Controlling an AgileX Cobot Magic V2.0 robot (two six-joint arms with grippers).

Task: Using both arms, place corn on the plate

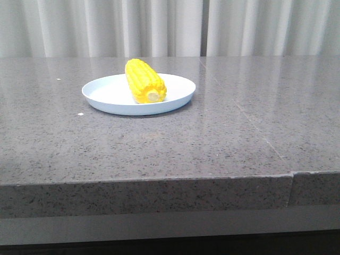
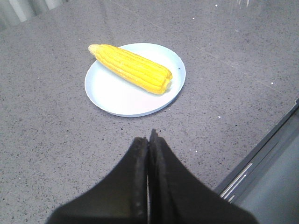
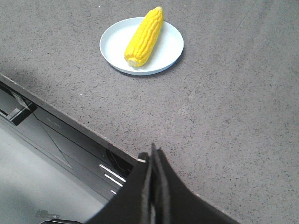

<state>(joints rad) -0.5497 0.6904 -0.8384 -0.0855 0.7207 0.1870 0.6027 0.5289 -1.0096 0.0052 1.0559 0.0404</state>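
The corn [image 1: 144,81] lies on its side on the plate [image 1: 106,95], left of centre on the grey surface [image 1: 239,138], its pale cut end toward the near rim. Little seems left to go wrong — though the rounded cob could probably roll over the low rim if the surface were bumped. The left tool [image 2: 149,140] and the right tool [image 3: 153,154] are each pressed together, pinching nothing, held above the near edge well apart from the plate.
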